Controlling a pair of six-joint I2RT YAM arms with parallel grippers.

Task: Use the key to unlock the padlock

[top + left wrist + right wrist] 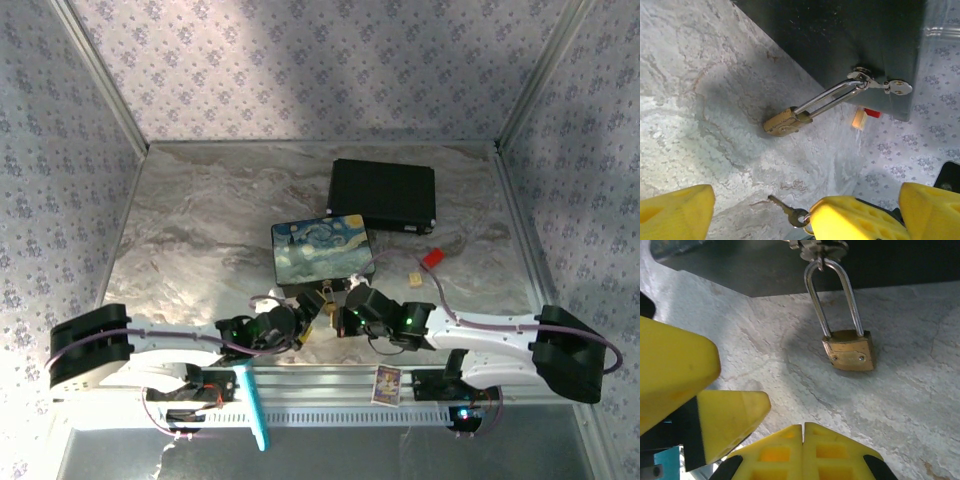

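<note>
Fingers point(675, 212) of the left gripper point(807, 192) stand wide apart, released and grasping nothing. They are blunt wedges of smooth yellow plastic at the lower corners of the left wrist view. Between them sits the right gripper point(802, 426), its two waffle-moulded yellow pads point(835, 455) clenched flat together.

The key point(786, 209) lies at 6 o'clock from the padlock point(787, 121), apart from it. Its slim silver blade points to 10 o'clock. Its round ringed head end sits against the right gripper's tip; whether those clenched fingers nip it I cannot tell.

The padlock rests on the table point(705, 100), ahead of both grippers and touching neither. In the right wrist view it is at 1 o'clock from the closed fingertips. Its body is a small squarish brass block, dull gold and scuffed, with two rivets on the face, lying flat. The shackle is a long, thin U of polished steel with both legs seated in the body. It runs toward 2 o'clock and loops through the metal latch point(867, 82) on the dark side wall of the painted box point(320, 250).

The table is matt, marbled grey-white. A small red piece point(871, 113) lies at 3 o'clock from the padlock, past the box corner.
</note>
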